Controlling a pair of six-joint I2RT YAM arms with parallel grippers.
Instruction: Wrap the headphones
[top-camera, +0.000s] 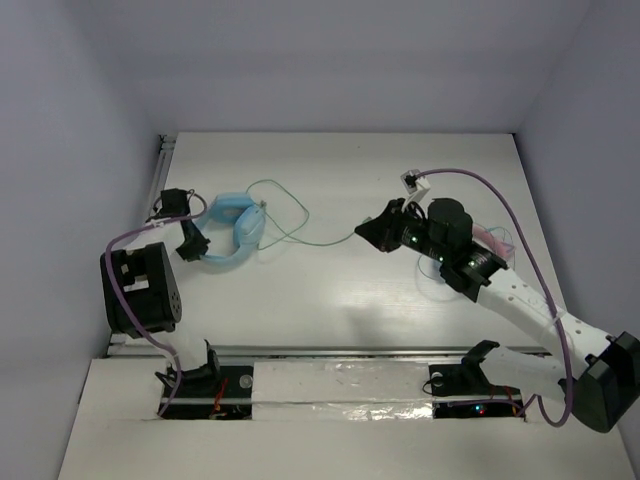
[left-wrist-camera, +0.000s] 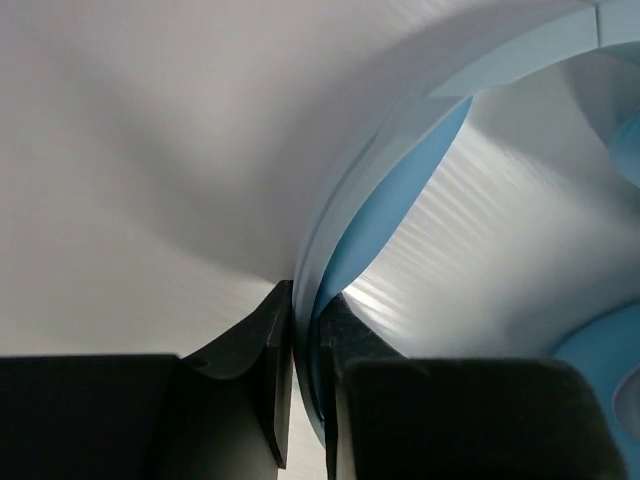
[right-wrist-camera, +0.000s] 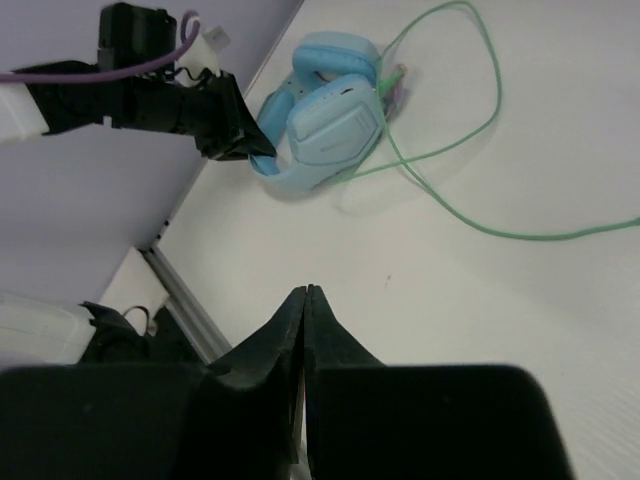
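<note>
The light sky-blue headphones (top-camera: 235, 232) lie at the table's left, ear cups folded together; they also show in the right wrist view (right-wrist-camera: 325, 120). My left gripper (top-camera: 203, 248) is shut on the headband (left-wrist-camera: 400, 150), which runs between its fingertips (left-wrist-camera: 305, 320). The thin pale-green cable (top-camera: 325, 242) loops behind the headphones and trails right toward my right gripper (top-camera: 362, 232). That gripper (right-wrist-camera: 305, 292) is shut well above the table, with nothing visible between its jaws. The cable (right-wrist-camera: 520, 237) passes ahead of it and leaves the right wrist view at the right.
A pink wiry item (top-camera: 495, 240) lies behind the right arm near the right wall. A metal rail (top-camera: 350, 350) runs along the table's near edge. The left wall stands close behind the left gripper (right-wrist-camera: 250, 150).
</note>
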